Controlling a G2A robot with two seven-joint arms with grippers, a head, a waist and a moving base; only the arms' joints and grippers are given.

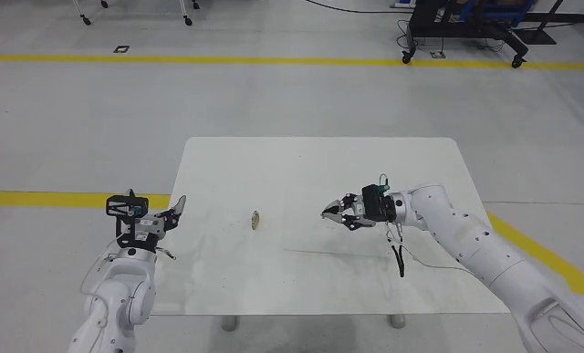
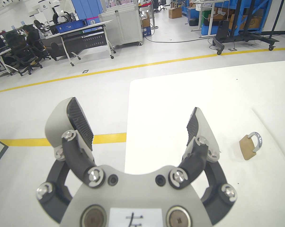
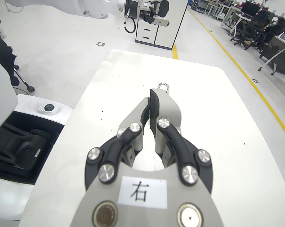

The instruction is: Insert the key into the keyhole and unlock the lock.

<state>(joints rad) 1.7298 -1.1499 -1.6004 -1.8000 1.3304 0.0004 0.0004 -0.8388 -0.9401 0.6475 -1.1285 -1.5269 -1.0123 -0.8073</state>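
Observation:
A small brass padlock with a silver shackle lies on the white table, left of the middle. My left gripper hangs at the table's left edge, open and holding nothing. In the left wrist view its fingers spread wide, with the padlock off to one side on the table. My right gripper hovers right of the padlock, pointing at it, fingers pressed together. The padlock's shackle peeks out just beyond its fingertips. I cannot make out anything between the pads.
A black cable hangs from the right arm over the table. Yellow floor lines run behind and beside the table. A grey cabinet stands on the floor past the table's left end.

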